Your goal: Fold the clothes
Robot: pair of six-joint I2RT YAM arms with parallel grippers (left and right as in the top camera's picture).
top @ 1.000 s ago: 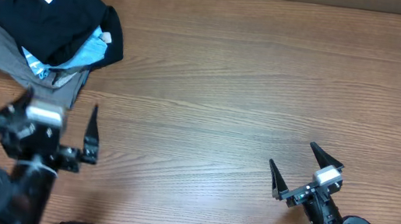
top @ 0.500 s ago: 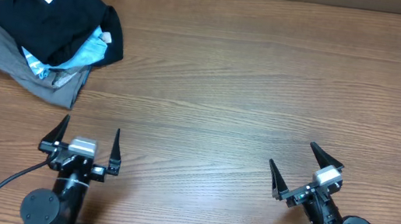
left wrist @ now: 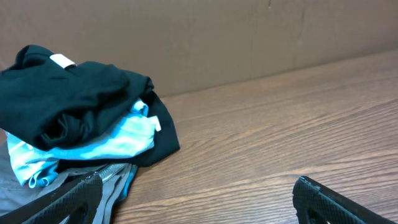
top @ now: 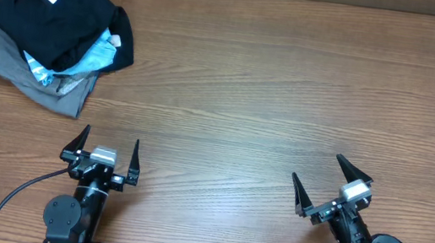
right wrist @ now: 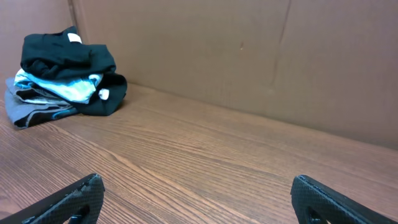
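The clothes lie in a pile at the table's far left corner. A black T-shirt with a small white neck label is on top, a light blue tee under it, a grey garment at the bottom. The pile shows in the left wrist view and the right wrist view. My left gripper is open and empty near the front edge, below the pile and apart from it. My right gripper is open and empty at the front right.
The wooden table stretches between the pile and the grippers. A brown cardboard wall stands along the table's far edge.
My left arm has come down from a raised, blurred pose at the front left to a rest pose near the front edge, gripper open. The right arm and the pile have not moved.
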